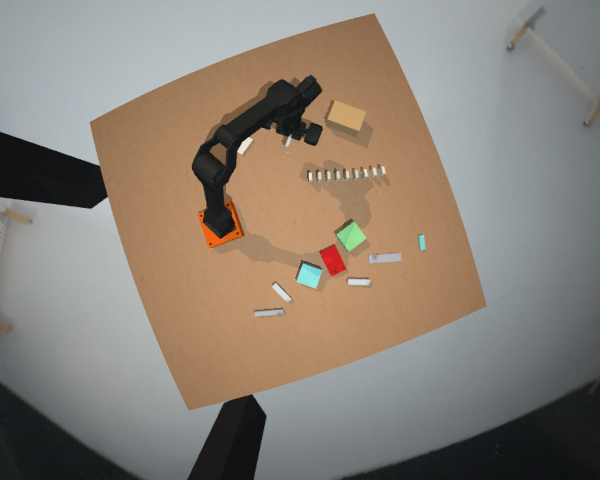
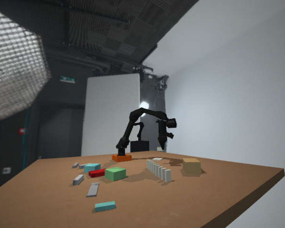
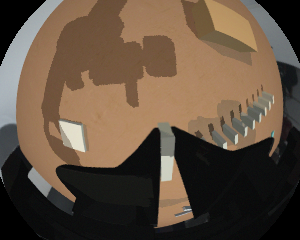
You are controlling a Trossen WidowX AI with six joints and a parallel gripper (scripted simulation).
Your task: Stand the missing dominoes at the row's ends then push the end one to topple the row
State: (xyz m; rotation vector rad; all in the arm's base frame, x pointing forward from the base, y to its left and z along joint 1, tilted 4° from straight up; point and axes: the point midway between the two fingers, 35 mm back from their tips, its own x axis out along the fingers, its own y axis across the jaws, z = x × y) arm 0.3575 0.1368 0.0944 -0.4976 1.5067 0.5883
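My gripper (image 1: pixel 289 136) (image 2: pixel 162 148) (image 3: pixel 164 132) is shut on a white domino (image 1: pixel 288 141) (image 2: pixel 159 148) (image 3: pixel 167 167) and holds it above the table. The held domino looks roughly level in the exterior view, sticking out to one side of the fingertips. Several white dominoes (image 1: pixel 346 175) (image 2: pixel 156 169) (image 3: pixel 230 133) stand upright in an evenly spaced row, apart from the gripper. Another white domino (image 1: pixel 245 146) (image 2: pixel 157 159) (image 3: pixel 73 135) lies flat near the arm, left of the gripper in the wrist view.
A tan box (image 1: pixel 346 117) (image 2: pixel 191 166) (image 3: pixel 227 27) stands beyond the gripper. A green block (image 1: pixel 351 236) (image 2: pixel 115 173), a red block (image 1: pixel 333 260) (image 2: pixel 96 173) and a cyan block (image 1: pixel 309 275) (image 2: pixel 92 167) lie on the other side of the row, with several grey bars and a small teal bar (image 1: pixel 422 242) (image 2: pixel 105 206).
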